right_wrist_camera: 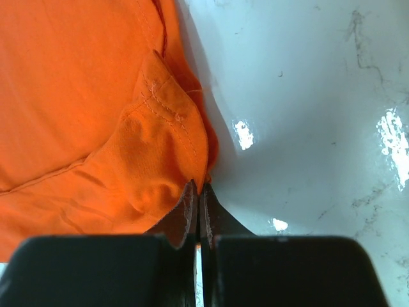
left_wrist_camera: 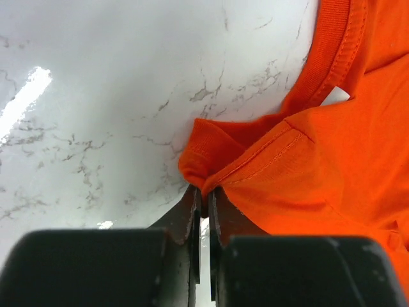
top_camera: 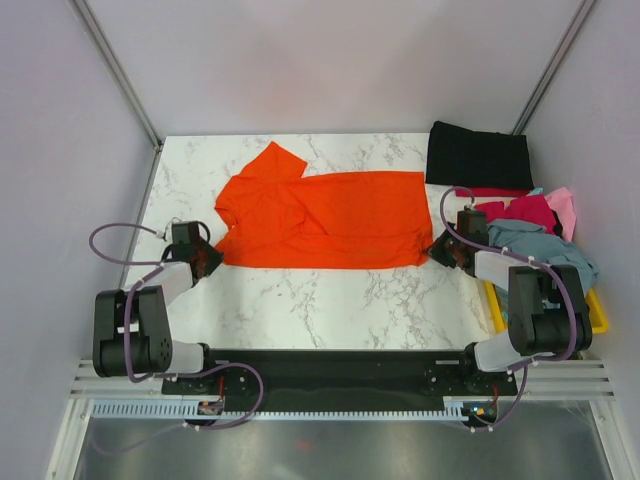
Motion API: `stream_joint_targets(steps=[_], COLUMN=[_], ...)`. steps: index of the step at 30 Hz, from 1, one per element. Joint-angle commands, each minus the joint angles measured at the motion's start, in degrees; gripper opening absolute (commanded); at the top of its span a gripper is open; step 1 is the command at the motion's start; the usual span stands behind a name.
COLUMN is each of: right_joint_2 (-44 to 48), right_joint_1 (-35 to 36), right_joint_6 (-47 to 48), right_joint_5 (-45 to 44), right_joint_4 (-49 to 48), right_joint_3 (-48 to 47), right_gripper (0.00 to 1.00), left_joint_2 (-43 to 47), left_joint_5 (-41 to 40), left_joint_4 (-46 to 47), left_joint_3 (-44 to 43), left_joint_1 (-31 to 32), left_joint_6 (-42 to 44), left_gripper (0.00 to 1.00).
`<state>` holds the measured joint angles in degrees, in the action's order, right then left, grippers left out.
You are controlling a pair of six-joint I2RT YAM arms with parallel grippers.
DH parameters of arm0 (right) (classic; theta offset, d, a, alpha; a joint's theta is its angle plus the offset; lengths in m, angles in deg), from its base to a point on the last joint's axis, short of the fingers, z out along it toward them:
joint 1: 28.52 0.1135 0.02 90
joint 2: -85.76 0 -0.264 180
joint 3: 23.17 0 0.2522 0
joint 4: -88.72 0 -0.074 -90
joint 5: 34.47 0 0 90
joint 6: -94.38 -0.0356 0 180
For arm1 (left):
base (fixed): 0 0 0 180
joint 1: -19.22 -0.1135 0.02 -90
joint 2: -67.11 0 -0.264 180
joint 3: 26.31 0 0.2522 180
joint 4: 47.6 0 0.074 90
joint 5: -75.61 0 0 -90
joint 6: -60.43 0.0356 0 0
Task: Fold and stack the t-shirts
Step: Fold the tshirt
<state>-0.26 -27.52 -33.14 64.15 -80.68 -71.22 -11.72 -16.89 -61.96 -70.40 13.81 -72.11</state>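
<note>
A bright orange t-shirt [top_camera: 320, 220] lies spread across the middle of the marble table, one sleeve sticking out at the far left. My left gripper [top_camera: 212, 257] sits at its near left corner, and in the left wrist view the gripper [left_wrist_camera: 205, 192] is shut on a bunched fold of the orange t-shirt [left_wrist_camera: 319, 166]. My right gripper [top_camera: 437, 250] is at the near right corner. There it [right_wrist_camera: 198, 188] is shut on the hemmed edge of the orange cloth [right_wrist_camera: 77, 96]. A folded black t-shirt [top_camera: 478, 155] lies at the far right.
A yellow bin [top_camera: 597, 310] stands at the right edge, heaped with a red shirt [top_camera: 530, 210], a pink shirt [top_camera: 563, 205] and a grey-blue shirt [top_camera: 540, 245]. Bare marble [top_camera: 330, 300] lies between the orange shirt and the arm bases. Walls close in the table's sides and back.
</note>
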Motion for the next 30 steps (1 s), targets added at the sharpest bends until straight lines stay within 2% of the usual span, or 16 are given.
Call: stream_joint_targets(steps=[1,10,21,23,24,25,26,27,28,29,30], right_joint_2=[-1.5,10.3,22.6,24.3,24.6,25.2,25.5,25.8,26.3,26.6,27.0], right_joint_1=[-0.2,-0.5,-0.5,-0.5,-0.6,-0.6,-0.6,-0.6,-0.6,-0.7,-0.7], right_joint_6=[1.3,1.5,0.7,0.3,-0.1,-0.3,-0.5,-0.9,-1.3,-1.4,-1.4], right_joint_5=[0.3,-3.2,-3.5,-3.3,-3.1,-3.0,-3.0,-3.1,-4.0,-4.2,-4.6], right_joint_4=[3.6,10.3,17.0,17.3,17.6,18.0,18.0,18.7,19.3,19.9,20.6], right_joint_3=[0.9,1.9,7.4,8.2,8.7,8.8,8.9,8.7,8.4,8.1,7.0], right_gripper=[0.0,0.0,0.0,0.0,0.01,0.26,0.48,0.64,0.74,0.87,0.89], left_joint_2=[0.2,13.8,30.4,33.1,33.8,34.5,34.9,35.2,35.8,36.0,36.1], left_joint_5=[-1.0,0.0,2.2,4.0,5.0,5.8,6.2,6.4,6.0,5.5,4.8], left_joint_4=[-0.2,-14.2,-27.6,-29.4,-29.6,-32.2,-33.0,-33.8,-34.8,-35.6,-37.0], left_joint_3=[-1.4,-3.4,0.0,0.5,0.6,0.0,-0.4,-0.9,-2.6,-3.9,-5.2], left_joint_1=[-1.4,-3.7,-4.9,-4.8,-4.7,-4.7,-4.7,-4.7,-4.7,-4.8,-4.8], left_joint_6=[-0.6,-0.1,0.2,-0.6,-1.1,-2.8,-3.5,-3.9,-3.8,-3.2,-2.4], left_gripper=[0.03,0.02,0.16,0.24,0.43,0.61,0.74,0.81,0.83,0.98,0.99])
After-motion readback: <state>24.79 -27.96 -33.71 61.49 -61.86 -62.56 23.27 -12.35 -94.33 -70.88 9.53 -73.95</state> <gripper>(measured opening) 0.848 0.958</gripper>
